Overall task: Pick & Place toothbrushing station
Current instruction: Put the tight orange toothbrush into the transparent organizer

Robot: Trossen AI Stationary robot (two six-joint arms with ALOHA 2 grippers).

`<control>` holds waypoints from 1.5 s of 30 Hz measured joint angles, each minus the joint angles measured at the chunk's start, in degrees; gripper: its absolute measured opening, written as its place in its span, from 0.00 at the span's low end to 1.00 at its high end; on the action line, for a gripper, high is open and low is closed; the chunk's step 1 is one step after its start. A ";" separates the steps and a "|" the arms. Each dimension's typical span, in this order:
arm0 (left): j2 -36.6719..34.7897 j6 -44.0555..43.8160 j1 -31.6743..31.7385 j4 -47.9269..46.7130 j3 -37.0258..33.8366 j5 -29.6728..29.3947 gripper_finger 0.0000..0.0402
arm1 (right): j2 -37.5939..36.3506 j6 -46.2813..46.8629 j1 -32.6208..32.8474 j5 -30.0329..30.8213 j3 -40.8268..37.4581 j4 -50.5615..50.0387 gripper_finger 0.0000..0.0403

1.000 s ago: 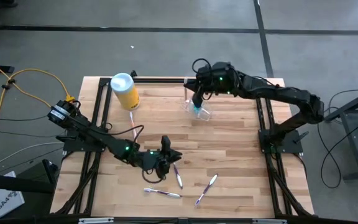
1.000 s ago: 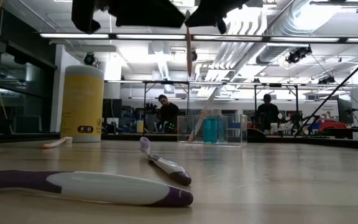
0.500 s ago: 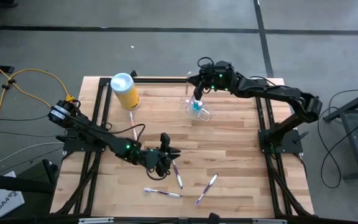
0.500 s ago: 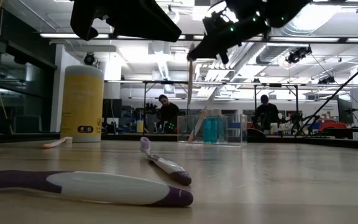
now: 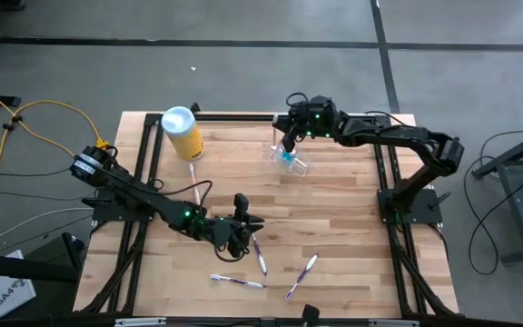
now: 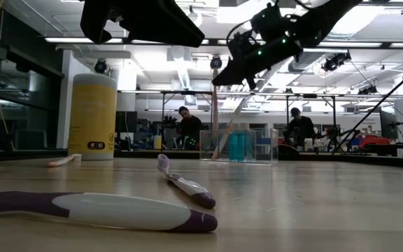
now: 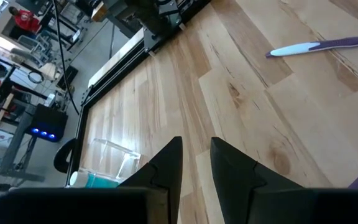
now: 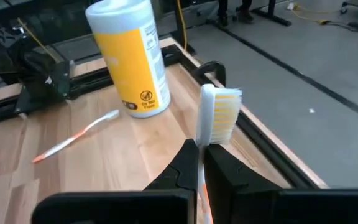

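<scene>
Wooden tabletop (image 5: 334, 218) inside a black frame, grey floor around it. Toothbrushing station (image 5: 286, 158), a clear holder cup, lies at about 1 o'clock from table centre, something teal inside. Right gripper (image 5: 291, 136) hangs just above it, fingers pinched on the handle of a yellow-bristled toothbrush (image 8: 215, 112), head up. Left gripper (image 5: 244, 238) hovers well above the table at 7 o'clock from centre, fingers a narrow gap apart, holding nothing. Purple-white toothbrushes (image 5: 259, 255) lie near it at 6 o'clock. Yellow canister (image 5: 182, 133) stands at 11 o'clock, an orange-handled toothbrush (image 8: 73, 139) beside it. People (image 6: 185, 126) show in the room beyond.
</scene>
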 joint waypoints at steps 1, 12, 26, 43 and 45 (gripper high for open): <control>0.00 0.00 0.00 0.02 0.00 0.02 0.19 | 0.81 0.44 -0.12 -0.48 0.00 0.63 0.01; 0.02 -0.15 0.05 0.09 0.00 0.01 0.19 | 3.92 3.84 -2.57 -2.21 0.02 2.07 0.01; 0.02 0.41 0.07 2.12 0.00 0.02 0.19 | 5.50 3.64 -3.74 -6.68 6.45 -4.89 0.01; 0.04 0.44 0.04 2.16 0.00 0.15 0.19 | 11.59 2.17 -4.56 -6.34 17.57 -20.52 0.01; 0.04 0.41 0.04 2.17 0.00 0.15 0.19 | 11.59 2.16 -4.88 -6.37 17.57 -20.67 0.01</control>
